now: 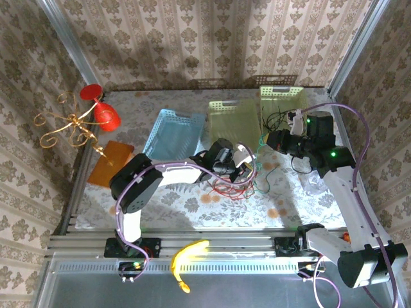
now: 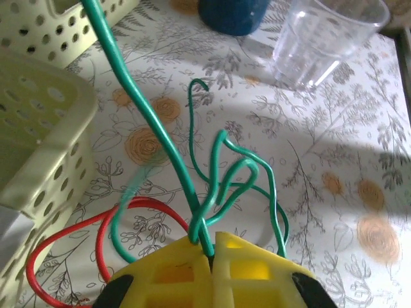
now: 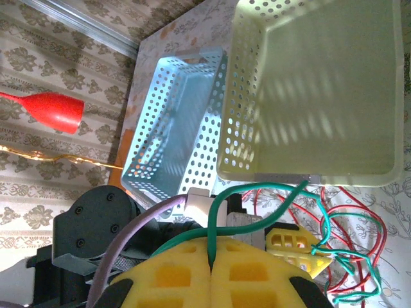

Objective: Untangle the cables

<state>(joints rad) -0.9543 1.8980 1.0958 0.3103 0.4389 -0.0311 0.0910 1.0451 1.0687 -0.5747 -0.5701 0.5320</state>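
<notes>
Step judged: green cable [image 2: 160, 138] under separation from red cable [image 2: 64, 237], which lies on the table by the basket [image 2: 38, 128]. L gripper [image 2: 210, 247] and R gripper [image 3: 210, 256] are each pinched on green. Next: ends to be parted gently, snags watched.

Overhead plus two wrist cameras
Top looks down from high behind the jaws; each wrist view peers closely past its own pair, sharing the green cable [image 2: 160, 138] between them.
</notes>
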